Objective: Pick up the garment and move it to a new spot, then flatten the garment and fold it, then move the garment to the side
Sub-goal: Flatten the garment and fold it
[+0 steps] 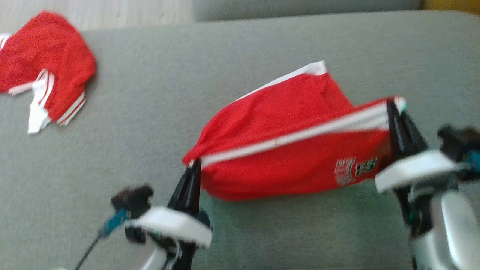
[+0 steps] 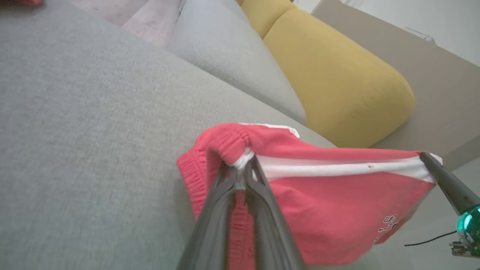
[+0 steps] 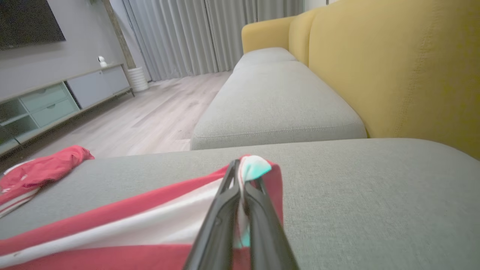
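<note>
Head view, centre: red white-striped fabric shorts (image 1: 285, 123). My left gripper (image 1: 193, 164) and right gripper (image 1: 392, 102) clamp their ends.

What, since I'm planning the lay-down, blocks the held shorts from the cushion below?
Nothing visible: the cushion around the red shorts, stretched between left pincer and right pincer, is bare. Another red garment lies apart at its left.
</note>
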### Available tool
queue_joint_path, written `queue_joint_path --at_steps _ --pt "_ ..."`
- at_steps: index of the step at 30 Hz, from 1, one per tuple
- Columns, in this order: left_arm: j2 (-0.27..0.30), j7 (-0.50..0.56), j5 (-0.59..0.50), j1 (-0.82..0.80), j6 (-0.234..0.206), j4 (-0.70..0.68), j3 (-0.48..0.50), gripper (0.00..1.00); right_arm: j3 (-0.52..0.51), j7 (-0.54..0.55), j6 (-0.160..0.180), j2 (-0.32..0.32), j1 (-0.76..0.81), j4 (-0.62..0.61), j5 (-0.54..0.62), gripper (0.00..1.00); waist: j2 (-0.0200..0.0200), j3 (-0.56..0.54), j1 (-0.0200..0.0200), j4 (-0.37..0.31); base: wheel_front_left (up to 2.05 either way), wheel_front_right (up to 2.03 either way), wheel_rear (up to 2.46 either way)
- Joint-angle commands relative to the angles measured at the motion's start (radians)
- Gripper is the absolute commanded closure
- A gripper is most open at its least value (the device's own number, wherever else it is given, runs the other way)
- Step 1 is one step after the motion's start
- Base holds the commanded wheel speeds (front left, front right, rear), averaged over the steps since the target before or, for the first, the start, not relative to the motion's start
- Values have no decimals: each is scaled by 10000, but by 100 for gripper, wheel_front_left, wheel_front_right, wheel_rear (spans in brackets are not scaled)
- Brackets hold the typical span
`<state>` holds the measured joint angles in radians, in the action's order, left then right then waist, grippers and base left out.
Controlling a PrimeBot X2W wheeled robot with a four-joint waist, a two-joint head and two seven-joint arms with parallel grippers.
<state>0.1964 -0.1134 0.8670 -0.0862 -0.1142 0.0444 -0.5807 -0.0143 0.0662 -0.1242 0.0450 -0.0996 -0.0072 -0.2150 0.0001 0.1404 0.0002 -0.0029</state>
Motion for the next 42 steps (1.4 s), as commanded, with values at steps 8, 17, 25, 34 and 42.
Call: queue_joint_path --at_steps 8,17,25,34,42 --pt "-893 655 320 -3324 205 2487 491 100 693 195 -65 1046 -4081 3456 75 100 -1 1512 -2 1228 0 0 0" --pt "-1303 805 630 -4533 218 3849 346 100 1293 -117 -65 1436 -6252 6402 -30 100 -1 1943 -2 1633 0 0 0" --pt "-1431 787 800 -5220 147 4542 -91 62 1654 -550 -65 1543 -7574 8740 -148 5 -1 2056 -2 1725 0 0 0" --pt "-1304 791 687 -4897 112 4065 -687 0 2448 -1244 -65 1476 -8071 10073 -574 0 -1 1662 -2 1612 0 0 0" --pt "-258 800 289 -3692 -272 2724 -952 0 3340 -1408 -65 1888 -7672 10388 -1424 0 -1 967 -2 1560 0 0 0"
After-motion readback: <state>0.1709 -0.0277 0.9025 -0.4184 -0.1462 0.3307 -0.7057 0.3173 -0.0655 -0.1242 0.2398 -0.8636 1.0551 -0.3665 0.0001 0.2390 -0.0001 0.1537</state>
